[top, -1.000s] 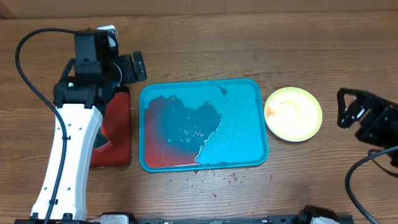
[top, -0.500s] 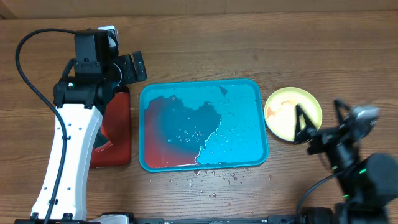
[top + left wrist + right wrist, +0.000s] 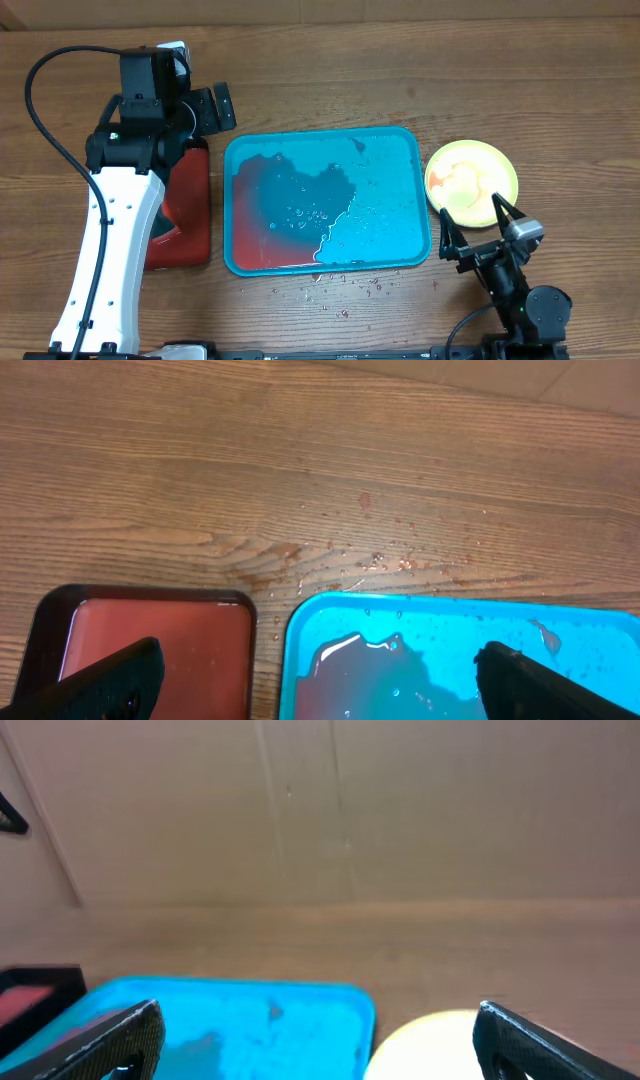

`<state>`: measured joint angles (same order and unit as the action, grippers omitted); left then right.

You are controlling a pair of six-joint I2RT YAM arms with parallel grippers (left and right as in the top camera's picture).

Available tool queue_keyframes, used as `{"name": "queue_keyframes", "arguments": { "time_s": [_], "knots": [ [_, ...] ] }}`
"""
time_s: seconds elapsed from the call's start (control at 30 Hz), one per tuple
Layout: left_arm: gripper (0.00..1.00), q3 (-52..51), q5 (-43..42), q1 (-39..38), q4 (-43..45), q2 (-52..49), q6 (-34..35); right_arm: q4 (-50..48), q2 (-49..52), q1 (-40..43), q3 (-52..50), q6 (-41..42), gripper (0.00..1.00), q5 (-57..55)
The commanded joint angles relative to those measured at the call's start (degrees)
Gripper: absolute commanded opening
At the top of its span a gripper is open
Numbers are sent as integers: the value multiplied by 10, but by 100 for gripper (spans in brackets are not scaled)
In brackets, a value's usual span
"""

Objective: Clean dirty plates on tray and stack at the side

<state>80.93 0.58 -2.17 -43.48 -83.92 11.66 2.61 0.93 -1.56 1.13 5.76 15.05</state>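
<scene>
teal tray on tabletop, reddish water pooled inside. yellow-green plate sits just right of tray. left end effector off tray's far-left corner, fingers apart. right end effector off tray's near-right corner, fingers apart, empty.

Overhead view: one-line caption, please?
Yellow-green plate beside the wet, red-smeared teal tray; left gripper and right gripper open, empty.

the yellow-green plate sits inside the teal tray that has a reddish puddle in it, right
No. The yellow-green plate sits on the table beside the teal tray, not inside it, as the overhead view shows. The tray does have a reddish puddle in it.
</scene>
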Motion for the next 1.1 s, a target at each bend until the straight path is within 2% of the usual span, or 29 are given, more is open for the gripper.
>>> {"name": "queue_keyframes", "arguments": {
  "time_s": [0.0,0.67,0.93,1.07],
  "knots": [
    [100,2,-6,-1,2,-2,3,7,-8,-3,-7,-2,100,-4],
    [100,2,-4,-1,2,-1,3,7,-8,-3,-7,-2,100,-4],
    [100,1,3,-5,-25,127,-2,7,-8,-3,-7,-2,100,-4],
    [100,-35,30,-4,-47,269,-14,7,-8,-3,-7,-2,100,-4]
  ]
}}
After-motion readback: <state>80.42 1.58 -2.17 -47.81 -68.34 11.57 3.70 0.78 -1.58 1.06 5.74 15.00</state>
